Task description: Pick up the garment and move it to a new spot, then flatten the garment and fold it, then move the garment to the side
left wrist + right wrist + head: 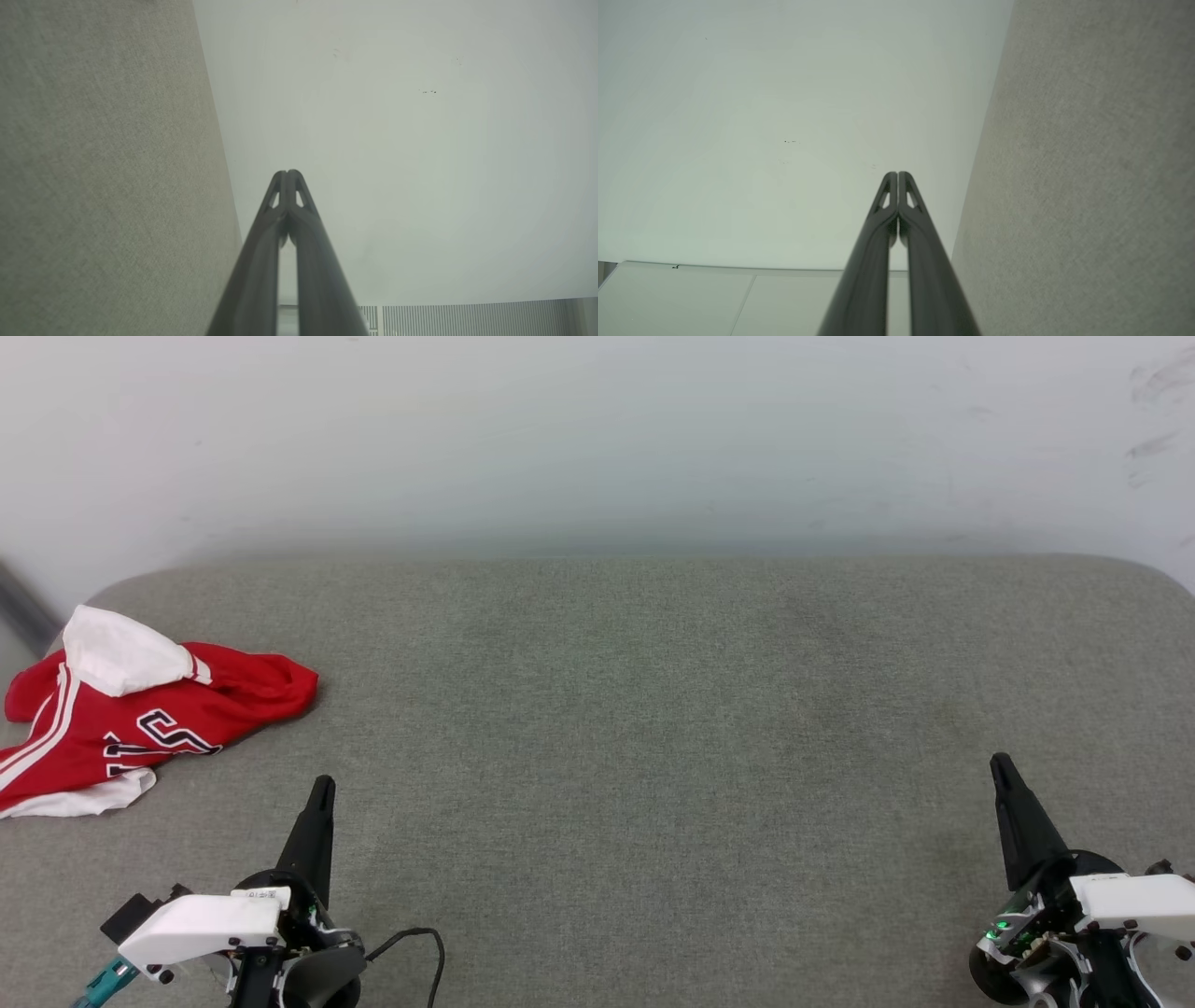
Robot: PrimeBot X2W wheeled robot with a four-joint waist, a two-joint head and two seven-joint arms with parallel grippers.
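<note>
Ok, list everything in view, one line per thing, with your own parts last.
garment: one, red with white parts, striped trim and dark lettering; crumpled at the far left edge of the padded surface.
padded surface: one, grey fabric; spans the head view below the wall.
wall: one, pale off-white with a few dark scuffs at the upper right; behind the padded surface.
slatted panel: one, pale grey; bottom right of the left wrist view.
cable: one, black; loops beside the left arm's base.
left gripper: one, dark fingers, shut and empty; lower left, near the garment but apart from it.
right gripper: one, dark fingers, shut and empty; lower right.
</note>
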